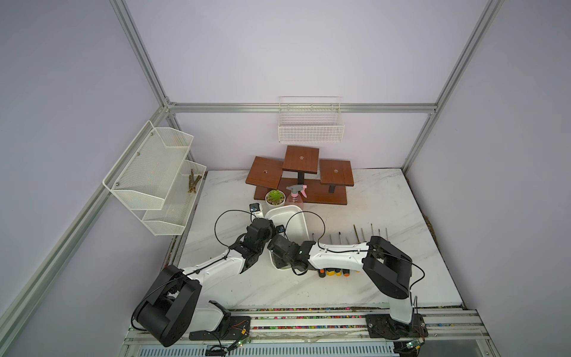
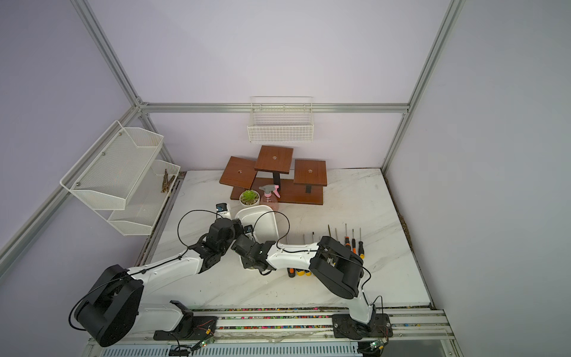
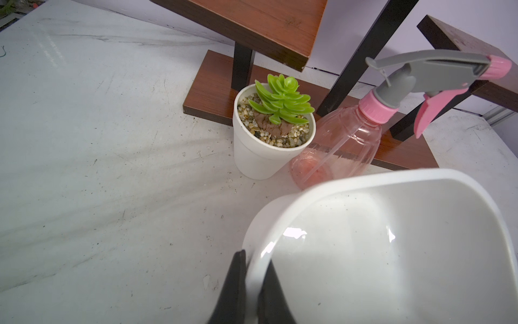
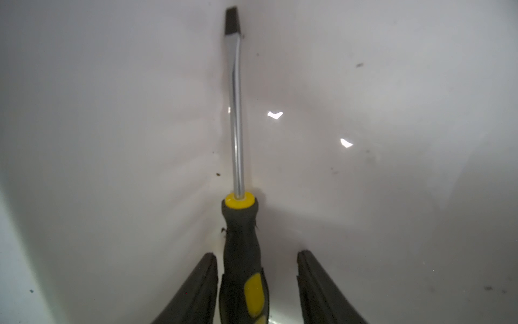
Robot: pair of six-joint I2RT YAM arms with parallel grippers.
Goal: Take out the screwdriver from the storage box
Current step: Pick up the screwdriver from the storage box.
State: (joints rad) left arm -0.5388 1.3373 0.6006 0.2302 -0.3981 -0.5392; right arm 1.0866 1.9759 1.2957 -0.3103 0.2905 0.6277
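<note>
The storage box (image 1: 293,222) (image 2: 262,222), a shallow white tub, lies mid-table in both top views, and both wrists crowd over it. My left gripper (image 3: 256,258) is shut on the box's rim (image 3: 364,176), one finger outside the wall and one inside. The screwdriver (image 4: 241,238) lies inside the box along the foot of a white wall (image 4: 112,140). It has a black handle with yellow patches and a flat-blade steel shaft. My right gripper (image 4: 257,254) is open astride the handle. One finger is close against the handle, the other stands clear of it.
Several other screwdrivers (image 1: 335,272) (image 2: 353,244) lie in a row on the marble table right of the box, partly under the right forearm. A potted succulent (image 3: 269,140), a pink spray bottle (image 3: 344,146) and a wooden stand (image 1: 301,176) sit behind the box. A wire basket (image 1: 310,129) and a mesh shelf (image 1: 154,176) hang on the walls.
</note>
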